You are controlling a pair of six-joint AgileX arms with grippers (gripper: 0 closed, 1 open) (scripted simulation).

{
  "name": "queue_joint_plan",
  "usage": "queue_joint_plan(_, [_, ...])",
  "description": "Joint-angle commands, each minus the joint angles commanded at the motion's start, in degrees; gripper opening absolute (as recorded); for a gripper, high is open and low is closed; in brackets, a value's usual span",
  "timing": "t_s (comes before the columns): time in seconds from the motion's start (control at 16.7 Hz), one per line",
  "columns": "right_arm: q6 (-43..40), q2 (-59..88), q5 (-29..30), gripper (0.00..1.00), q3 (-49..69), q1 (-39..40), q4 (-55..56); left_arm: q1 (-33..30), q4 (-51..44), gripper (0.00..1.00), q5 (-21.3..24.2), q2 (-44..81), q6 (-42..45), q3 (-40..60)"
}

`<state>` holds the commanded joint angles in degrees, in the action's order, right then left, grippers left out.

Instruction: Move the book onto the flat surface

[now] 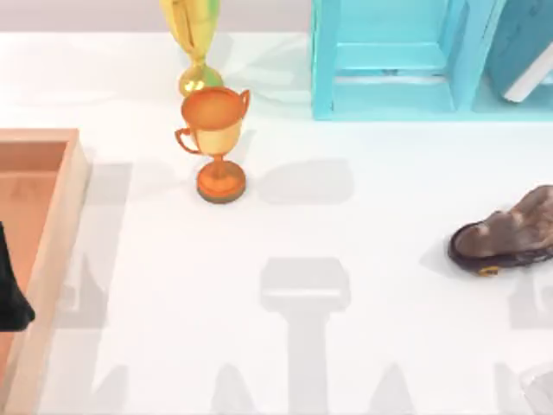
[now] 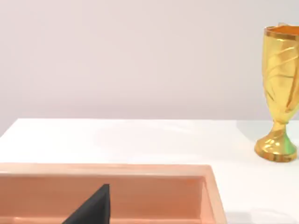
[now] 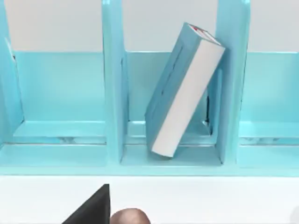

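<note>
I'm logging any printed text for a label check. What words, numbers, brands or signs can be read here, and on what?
None can be read.
The book, leaning in the turquoise shelf unit, has a small red mark at its top corner: too small to read.
The gold trophy, the orange trophy and the wooden tray bear no lettering.

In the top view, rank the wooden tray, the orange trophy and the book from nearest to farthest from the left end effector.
The left end effector is at the table's left edge.
1. Wooden tray: directly under it, far left.
2. Orange trophy: upright, left of centre, towards the back.
3. Book: leaning in the turquoise shelf unit, back right corner.
</note>
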<state>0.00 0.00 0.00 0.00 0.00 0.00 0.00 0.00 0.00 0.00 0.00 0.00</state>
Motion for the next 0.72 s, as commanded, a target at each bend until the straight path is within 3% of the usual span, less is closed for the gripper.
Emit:
queue_joint_plan(0.36, [1.4, 6.0, -0.3, 1.0, 2.8, -0.3, 5.2, 0.0, 0.0, 1.0, 0.0, 0.0, 0.0, 0.0])
queue_joint_plan(0.72, [6.9, 33.0, -1.2, 1.0, 13.5, -1.3, 24.5, 0.0, 0.0, 1.0, 0.0, 0.0, 0.0, 0.0])
